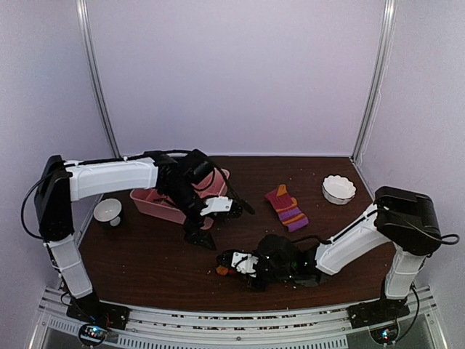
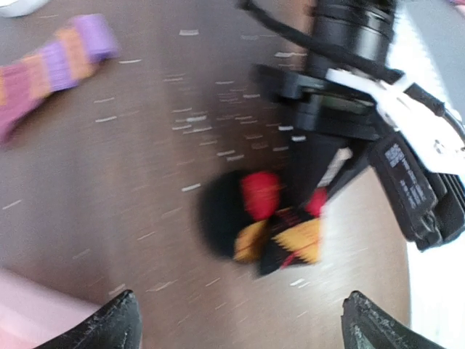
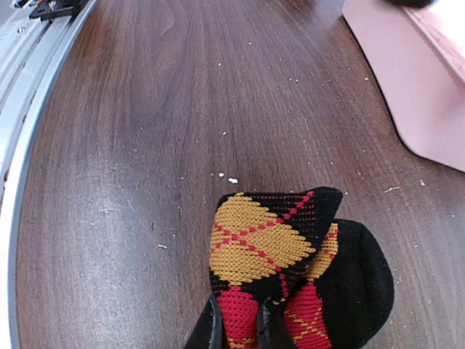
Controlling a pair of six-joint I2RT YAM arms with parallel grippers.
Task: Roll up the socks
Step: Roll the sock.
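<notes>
A black sock with red and yellow diamonds [image 3: 290, 251] lies bunched on the dark wooden table, and my right gripper [image 3: 238, 331] is shut on its red part. From above, that gripper [image 1: 232, 266] sits low near the table's front with the diamond sock [image 1: 221, 270] at its tip. A purple, orange and dark red striped sock [image 1: 286, 207] lies flat further back. My left gripper [image 1: 221, 222] hovers above and behind the diamond sock [image 2: 265, 225], jaws wide open and empty [image 2: 243, 327]. The striped sock [image 2: 54, 62] shows at that view's upper left.
A pink tray [image 1: 152, 202] stands at the left behind my left gripper, and its edge [image 3: 414, 87] shows in the right wrist view. A white bowl [image 1: 338, 189] sits at the back right. A small bowl [image 1: 107, 211] sits at the far left.
</notes>
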